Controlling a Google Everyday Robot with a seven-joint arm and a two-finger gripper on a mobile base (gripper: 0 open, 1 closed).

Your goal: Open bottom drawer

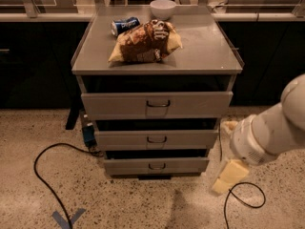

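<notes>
The bottom drawer is the lowest and narrowest of three grey drawer fronts in the metal cabinet. It has a small dark loop handle at its centre and a dark gap above it. The middle drawer and the wide top drawer sit above it. My gripper hangs cream-coloured from the white arm at the lower right. It is just right of the bottom drawer's front, near floor level, and apart from the handle.
On the cabinet top lie a brown chip bag, a blue can and a white bowl. Black cables loop on the speckled floor on the left and on the right. A blue box sits at the cabinet's left side. Dark counters stand behind.
</notes>
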